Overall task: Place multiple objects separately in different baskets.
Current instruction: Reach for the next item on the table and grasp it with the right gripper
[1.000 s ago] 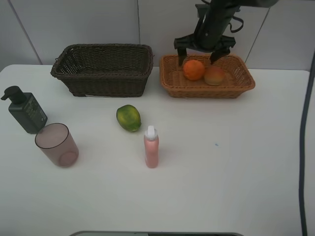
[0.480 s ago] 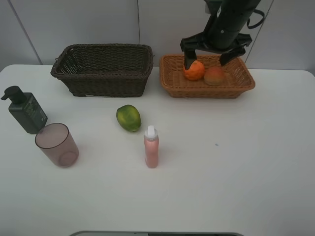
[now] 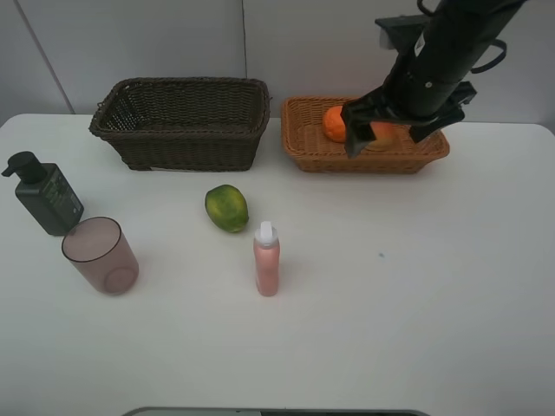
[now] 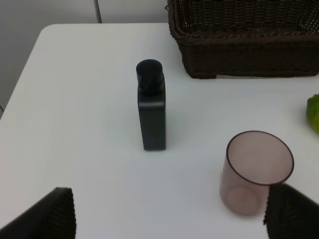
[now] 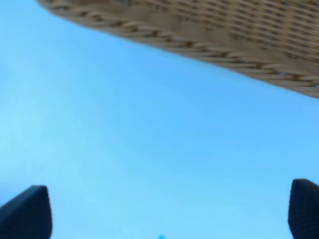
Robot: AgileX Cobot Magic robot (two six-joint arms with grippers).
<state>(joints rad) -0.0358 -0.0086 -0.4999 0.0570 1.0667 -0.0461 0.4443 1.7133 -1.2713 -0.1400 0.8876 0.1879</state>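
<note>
The right claw (image 3: 382,141), spread wide and empty, hangs over the front rim of the shallow orange-tan wicker basket (image 3: 303,154), while the round green fruit (image 3: 226,208) sits on the white bench (image 3: 416,286) well off to its left, nearer the camera.

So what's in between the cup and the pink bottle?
Nothing. In the high view, only bare white table lies between the cup and the pink bottle. The green fruit sits farther back, off that line.
</note>
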